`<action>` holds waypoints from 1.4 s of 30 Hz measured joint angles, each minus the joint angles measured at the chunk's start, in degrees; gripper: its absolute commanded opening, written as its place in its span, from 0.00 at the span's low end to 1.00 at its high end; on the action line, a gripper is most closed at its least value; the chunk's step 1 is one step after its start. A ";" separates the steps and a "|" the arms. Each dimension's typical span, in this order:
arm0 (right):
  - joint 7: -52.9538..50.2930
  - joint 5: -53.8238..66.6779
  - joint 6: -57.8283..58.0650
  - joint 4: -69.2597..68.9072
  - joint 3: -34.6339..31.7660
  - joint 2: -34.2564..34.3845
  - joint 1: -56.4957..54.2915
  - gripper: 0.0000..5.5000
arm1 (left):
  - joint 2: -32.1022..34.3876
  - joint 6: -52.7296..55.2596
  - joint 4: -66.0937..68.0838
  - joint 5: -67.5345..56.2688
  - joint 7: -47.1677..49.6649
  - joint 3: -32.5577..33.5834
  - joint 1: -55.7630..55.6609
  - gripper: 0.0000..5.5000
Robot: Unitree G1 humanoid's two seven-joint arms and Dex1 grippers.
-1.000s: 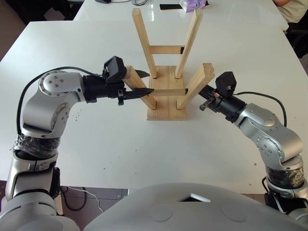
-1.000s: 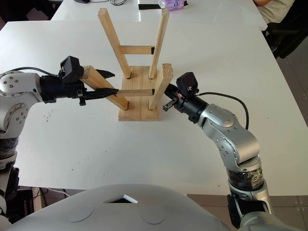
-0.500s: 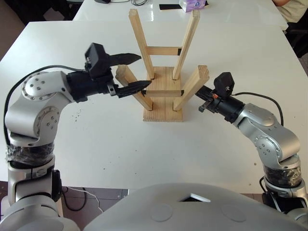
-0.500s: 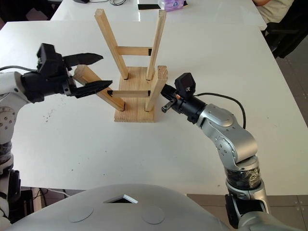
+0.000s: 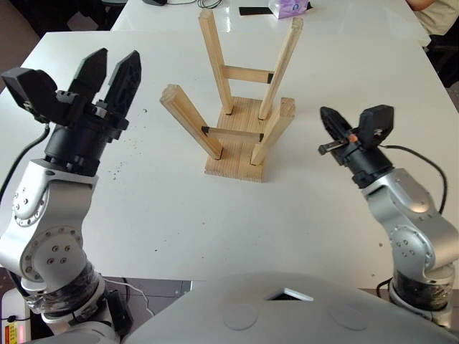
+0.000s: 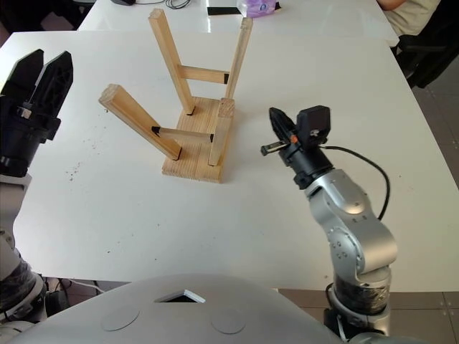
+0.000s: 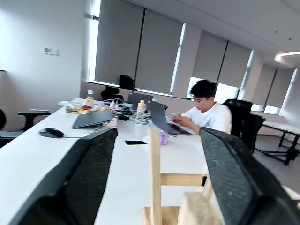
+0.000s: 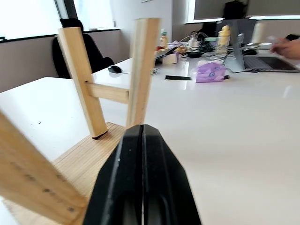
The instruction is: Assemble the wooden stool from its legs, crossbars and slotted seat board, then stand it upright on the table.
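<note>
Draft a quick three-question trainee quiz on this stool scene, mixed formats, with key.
1. True or false: the stool stands upright.
2. The left gripper is: A) open B) shut, empty C) shut on the stool
3. Fill in: the stool rests on the table on its ____.
Key: 1 false, its legs point up; 2 A; 3 seat board.

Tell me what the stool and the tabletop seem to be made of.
The stool looks like pale, bare wood with a matte surface and visible grain; I cannot tell whether it has a clear coat. The tabletop is smooth and white with a faint sheen, probably laminate or painted board.
</note>
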 measured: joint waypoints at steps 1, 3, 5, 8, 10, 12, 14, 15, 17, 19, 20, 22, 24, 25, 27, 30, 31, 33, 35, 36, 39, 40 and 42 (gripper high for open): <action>-1.09 -0.60 0.03 -0.35 1.35 1.22 -0.03 0.00 | 1.50 -0.73 2.93 4.54 0.64 -0.46 -0.48 0.43; -2.43 -1.68 0.08 -0.29 3.24 2.50 -0.42 0.00 | 4.64 -3.03 8.94 14.61 0.98 -3.73 -0.42 0.36; -2.89 -2.87 0.08 0.54 5.55 3.65 -2.40 0.00 | 4.91 -6.48 15.12 23.12 0.49 -10.64 -1.53 0.31; -2.81 -3.91 0.10 2.31 7.00 4.13 -5.16 0.00 | 0.61 -9.45 20.74 28.57 -1.47 -21.29 -4.04 0.23; -2.70 -4.03 0.35 3.16 7.07 4.63 -6.40 0.00 | -3.27 -10.57 20.48 29.59 -2.91 -27.24 -4.36 0.16; -2.71 -4.04 0.58 3.23 7.10 5.07 -6.60 0.00 | -4.79 -10.54 18.79 29.62 -3.24 -29.14 -4.01 0.10; -2.82 -4.07 1.34 3.16 7.11 5.49 -6.61 0.00 | -5.64 -10.36 15.49 29.64 -2.64 -29.21 -2.10 0.04; -2.83 -4.10 1.63 3.13 7.32 5.79 -6.62 0.00 | -5.94 -9.88 13.97 29.53 -2.37 -28.74 -0.80 0.00; -2.71 -4.20 1.68 3.12 8.13 5.98 -6.62 0.00 | -6.05 -9.16 12.85 29.54 -2.05 -27.74 0.18 0.00; -2.30 -4.28 1.67 3.28 7.96 5.91 -6.66 0.00 | -6.66 -8.72 11.80 29.63 -1.13 -27.29 0.54 0.00; -2.05 -4.32 1.66 3.58 7.29 5.70 -6.71 0.00 | -7.09 -8.52 11.22 29.67 -0.80 -27.32 0.61 0.00; -1.74 -5.13 1.59 3.97 4.87 4.48 -6.77 0.00 | -8.36 -8.21 10.02 29.88 0.25 -27.49 1.06 0.00; -1.99 -6.50 1.40 4.51 1.63 2.96 -6.65 0.00 | -9.19 -8.01 8.75 30.24 1.22 -27.50 1.94 0.00; -2.30 -7.28 1.11 4.86 0.13 2.43 -6.46 0.00 | -9.45 -7.89 8.00 30.41 1.44 -27.50 2.60 0.00; -3.37 -8.58 0.78 5.03 -2.30 2.11 -5.81 0.00 | -10.14 -7.50 6.51 30.52 1.73 -27.96 3.57 0.00; -4.94 -10.22 0.09 5.02 -4.06 2.54 -4.87 0.00 | -11.65 -6.41 4.19 30.48 2.33 -29.98 4.70 0.00; -5.34 -10.51 0.05 5.01 -4.40 2.94 -4.78 0.00 | -12.16 -5.91 3.48 30.50 2.58 -30.76 5.07 0.00; -5.85 -10.87 0.05 4.95 -4.59 3.81 -4.75 0.00 | -13.25 -5.19 2.35 30.46 2.84 -32.12 5.58 0.00; -5.98 -11.04 0.06 4.70 -4.52 3.96 -4.57 0.00 | -13.36 -4.66 2.05 30.55 3.23 -31.57 5.60 0.00; -5.92 -11.07 0.09 4.28 -4.36 4.02 -4.14 0.00 | -13.19 -4.37 2.10 30.84 3.94 -29.80 5.59 0.00; -5.60 -11.10 0.15 3.28 -4.32 3.93 -3.43 0.00 | -12.93 -4.71 3.63 33.77 9.59 -20.21 4.51 0.00; -5.66 -11.23 0.15 3.05 -4.86 3.82 -3.19 0.00 | -12.95 -5.38 4.19 35.60 12.36 -16.01 4.07 0.00; -6.42 -12.75 0.14 2.88 -6.19 3.52 -3.06 0.00 | -11.75 -6.30 3.53 38.78 13.98 -12.39 5.35 0.00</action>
